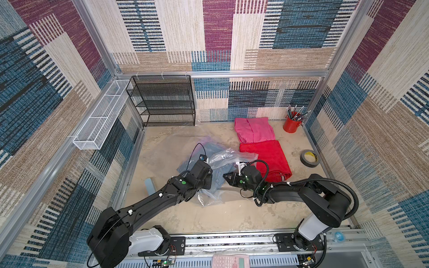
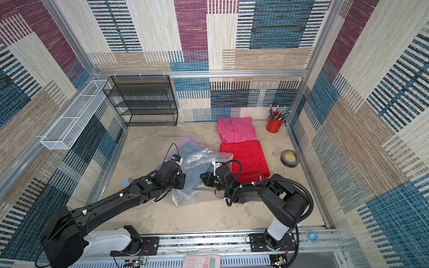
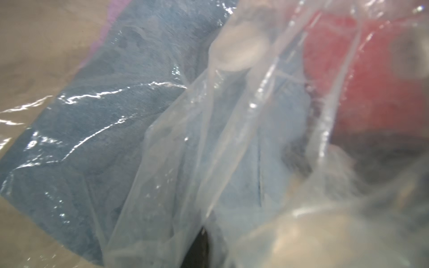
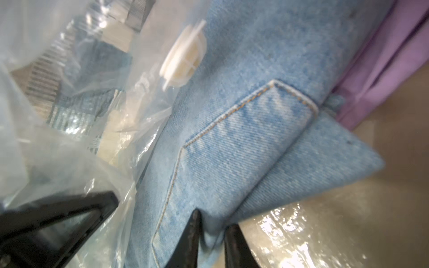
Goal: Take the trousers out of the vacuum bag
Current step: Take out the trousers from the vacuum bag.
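The see-through vacuum bag (image 1: 226, 157) lies crumpled mid-table, part of it lifted. My left gripper (image 1: 207, 172) is shut on its plastic, which drapes over the left wrist view, where one dark finger (image 3: 199, 248) shows. Inside lie light-blue denim trousers (image 1: 219, 176) over lilac trousers (image 4: 383, 65), near the white valve cap (image 4: 183, 62). My right gripper (image 4: 213, 220) is at the denim's edge, its jaws a little apart with a denim fold (image 4: 243, 139) between them. Pink trousers (image 1: 254, 130) and red trousers (image 1: 267, 160) lie outside the bag, at the back right.
A black mesh shelf (image 1: 162, 102) stands at the back left and a white wire basket (image 1: 102, 116) hangs on the left wall. A red cup of pencils (image 1: 292, 123) and a tape roll (image 1: 310, 157) sit at the right. A calculator (image 1: 229, 261) lies at the front rail.
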`<state>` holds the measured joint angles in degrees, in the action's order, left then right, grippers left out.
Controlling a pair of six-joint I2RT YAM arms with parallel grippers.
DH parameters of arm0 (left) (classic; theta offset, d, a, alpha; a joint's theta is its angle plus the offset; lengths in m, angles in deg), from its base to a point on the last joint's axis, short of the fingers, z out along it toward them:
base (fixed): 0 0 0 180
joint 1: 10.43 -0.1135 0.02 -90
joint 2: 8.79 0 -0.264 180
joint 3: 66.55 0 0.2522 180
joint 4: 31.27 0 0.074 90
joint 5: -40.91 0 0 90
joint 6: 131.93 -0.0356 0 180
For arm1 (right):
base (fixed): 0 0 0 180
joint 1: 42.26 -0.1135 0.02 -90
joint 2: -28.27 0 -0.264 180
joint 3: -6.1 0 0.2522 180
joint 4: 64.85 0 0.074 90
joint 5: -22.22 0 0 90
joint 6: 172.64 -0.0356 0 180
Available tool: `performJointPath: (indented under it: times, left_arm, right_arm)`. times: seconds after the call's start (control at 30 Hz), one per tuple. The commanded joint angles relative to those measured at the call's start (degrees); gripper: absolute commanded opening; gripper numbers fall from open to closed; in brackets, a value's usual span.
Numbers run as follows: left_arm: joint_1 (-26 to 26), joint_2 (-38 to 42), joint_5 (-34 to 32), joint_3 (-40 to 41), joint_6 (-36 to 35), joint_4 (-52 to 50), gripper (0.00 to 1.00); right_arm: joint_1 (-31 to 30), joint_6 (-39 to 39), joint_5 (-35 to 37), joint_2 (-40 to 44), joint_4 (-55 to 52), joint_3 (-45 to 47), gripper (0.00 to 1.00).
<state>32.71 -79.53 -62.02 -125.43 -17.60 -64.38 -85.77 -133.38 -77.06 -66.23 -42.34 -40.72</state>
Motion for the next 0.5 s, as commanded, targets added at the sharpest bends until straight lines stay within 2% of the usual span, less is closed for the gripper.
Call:
performJointPath:
  times: [0.0,0.13,0.37,0.43,0.47]
  left_arm:
    - [2.6,0.4,-0.3,-0.5,1.8,-4.0,0.00]
    - [5.7,0.0,-2.5,0.0,3.9,-5.5,0.00]
    - [7.3,1.5,-3.9,1.3,5.9,-6.0,0.00]
    - [7.4,1.7,-3.8,1.5,6.0,-6.1,0.00]
    - [7.5,1.7,-3.8,1.7,6.1,-6.1,0.00]
  right_arm:
    - [0.2,-1.2,-2.1,-1.0,9.3,1.1,0.34]
    - [0.1,-2.2,-2.5,-1.9,13.2,3.0,0.43]
    - [0.3,-5.0,-2.6,-5.2,19.4,5.6,0.58]
    - [0.3,-5.6,-3.8,-6.8,21.9,5.7,0.58]
    - [0.3,-5.9,-4.7,-7.5,23.3,5.5,0.53]
